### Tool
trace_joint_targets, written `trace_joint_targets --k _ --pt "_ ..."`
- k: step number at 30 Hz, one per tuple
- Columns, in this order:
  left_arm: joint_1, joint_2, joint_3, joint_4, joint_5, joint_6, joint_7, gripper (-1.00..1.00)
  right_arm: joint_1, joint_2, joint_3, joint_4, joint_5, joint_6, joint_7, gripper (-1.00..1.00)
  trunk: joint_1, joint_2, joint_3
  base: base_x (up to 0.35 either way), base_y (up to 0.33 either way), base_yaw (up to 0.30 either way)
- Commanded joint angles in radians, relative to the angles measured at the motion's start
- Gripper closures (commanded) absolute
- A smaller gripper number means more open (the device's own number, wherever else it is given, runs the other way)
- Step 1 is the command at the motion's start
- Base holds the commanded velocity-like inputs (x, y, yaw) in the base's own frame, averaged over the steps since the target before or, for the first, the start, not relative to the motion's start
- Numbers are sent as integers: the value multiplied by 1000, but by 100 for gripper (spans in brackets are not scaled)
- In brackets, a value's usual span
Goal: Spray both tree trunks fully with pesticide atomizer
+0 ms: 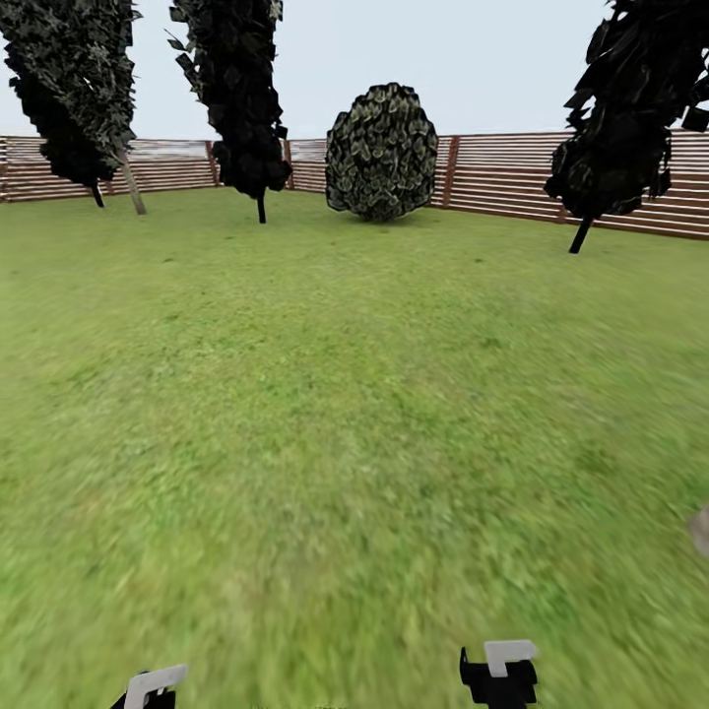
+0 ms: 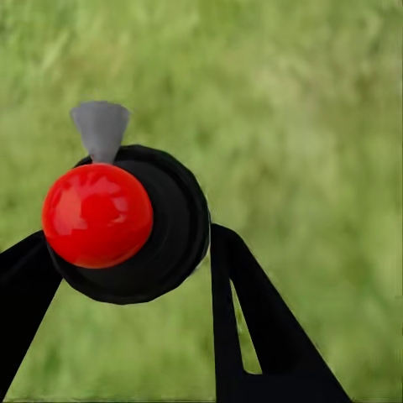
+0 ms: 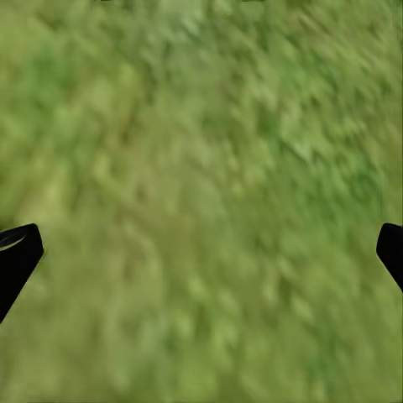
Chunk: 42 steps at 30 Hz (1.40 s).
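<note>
From the head, the garden's grass lawn (image 1: pixel 354 414) runs far to a slatted wooden fence (image 1: pixel 581 187) with dark column trees (image 1: pixel 241 98) and a round bush (image 1: pixel 381 151), while at the left wrist the left gripper (image 2: pixel 126 269) clamps the pesticide atomizer (image 2: pixel 126 222), and at the right wrist the right gripper (image 3: pixel 201 252) hangs wide over grass.

Even, bright daylight was cast over the lawn (image 1: pixel 354 394) under a pale, flat sky (image 1: pixel 473 59); no direction of light could be made out. The foliage of the dark trees (image 1: pixel 236 98) at the top of the head view was rendered almost black. The grass was smeared toward the bottom and right. A soft glare was seen on the red ball (image 2: pixel 97 215). The right wrist view was blurred throughout.
</note>
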Motion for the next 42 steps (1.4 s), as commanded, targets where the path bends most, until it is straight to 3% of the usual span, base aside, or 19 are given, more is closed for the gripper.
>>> trace_joint_targets --k 1,42 --pt "-1 0 4 2 -11 -4 6 100 0 0 9 1 -10 -3 -2 -100 0 0 -2 0 0 272" --pt "-1 -1 3 2 -12 -4 6 100 1 0 9 1 -10 -4 -2 -100 0 0 -35 0 0 272"
